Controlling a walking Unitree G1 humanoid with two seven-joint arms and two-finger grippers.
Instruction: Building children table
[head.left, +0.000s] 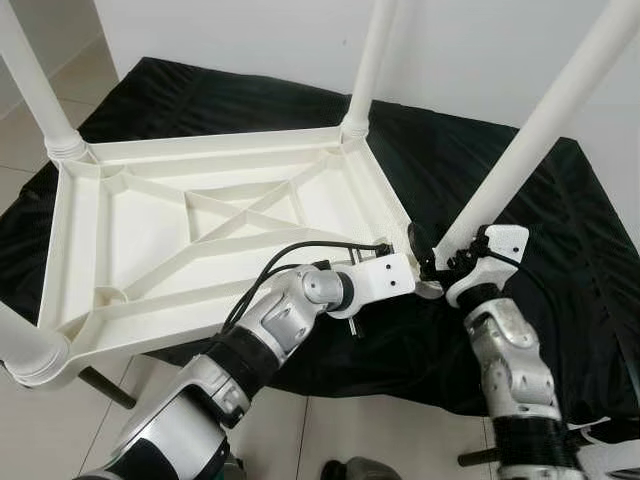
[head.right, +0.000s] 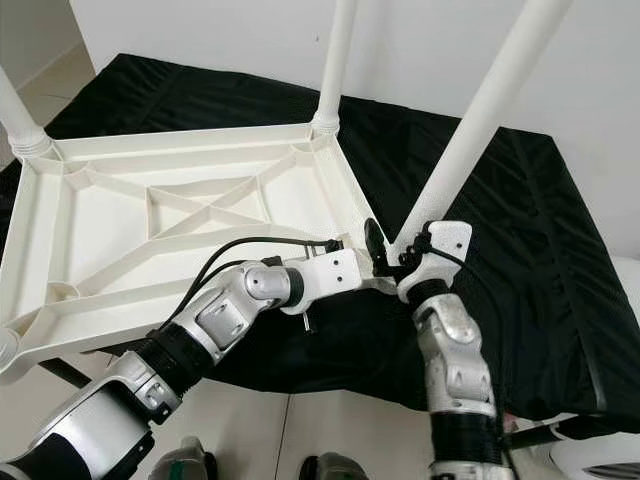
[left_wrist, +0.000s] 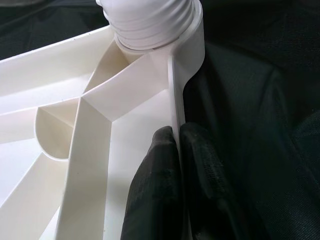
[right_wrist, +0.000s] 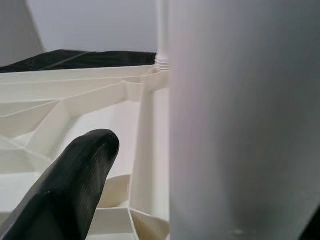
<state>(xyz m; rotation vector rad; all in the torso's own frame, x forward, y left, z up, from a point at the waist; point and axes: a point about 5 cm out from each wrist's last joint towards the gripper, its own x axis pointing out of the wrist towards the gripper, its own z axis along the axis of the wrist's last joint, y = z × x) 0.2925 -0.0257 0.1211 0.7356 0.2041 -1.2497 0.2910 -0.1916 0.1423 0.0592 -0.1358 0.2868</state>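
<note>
Left claw (left_wrist: 177, 150): two black fingers (left_wrist: 155, 190) pinched onto the side rim of the children table top (head.left: 150, 230), near its corner socket. Right claw (head.left: 440, 262): open around the base of the fourth leg (head.left: 540, 125), which leans at that same corner. Table top: white, ribbed underside up, lying on a black cloth (head.left: 520, 210). Other legs (head.left: 372, 60) stand upright in their sockets.

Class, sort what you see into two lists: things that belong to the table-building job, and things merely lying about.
Belonging to the job:
upturned white tabletop
tilted table leg
left gripper, pinching the tabletop's rim
right gripper, at the leg's base

Just there:
black cloth
tiled floor
</note>
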